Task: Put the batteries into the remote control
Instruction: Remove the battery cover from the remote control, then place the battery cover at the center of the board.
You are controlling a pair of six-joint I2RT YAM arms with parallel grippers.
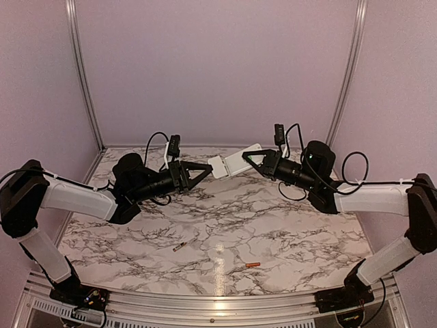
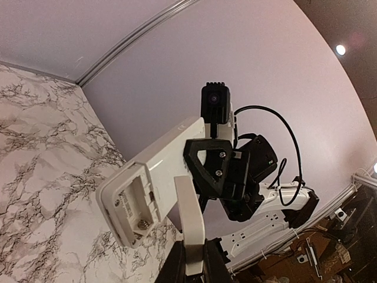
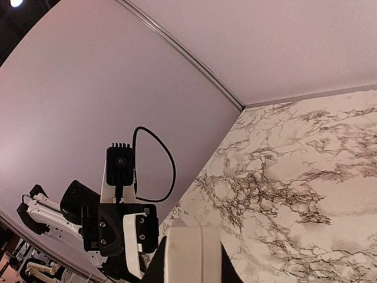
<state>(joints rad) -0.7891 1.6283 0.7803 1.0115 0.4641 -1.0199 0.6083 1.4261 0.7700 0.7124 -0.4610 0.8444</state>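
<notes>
**Remote control** (image 1: 229, 165): white, held in the air above the far middle of the tabletop (image 1: 287, 232). One end is grasped by the right tool (image 1: 251, 160).

**Battery bay** (image 2: 136, 203): open and empty, with a spring contact visible at one end.

**Left tool** (image 1: 203, 169): clenched on a thin white cover (image 2: 189, 224), just beside the remote's free end.

**Gold battery** (image 1: 179, 247): lies flat on the tabletop, left of middle, toward the near edge.

**Orange battery** (image 1: 252, 264): lies flat, right of middle, closer to the near edge and apart from the gold one.

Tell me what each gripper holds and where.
Right gripper: remote control, at the end opposite its battery bay. Left gripper: white strip, by one end.
</notes>
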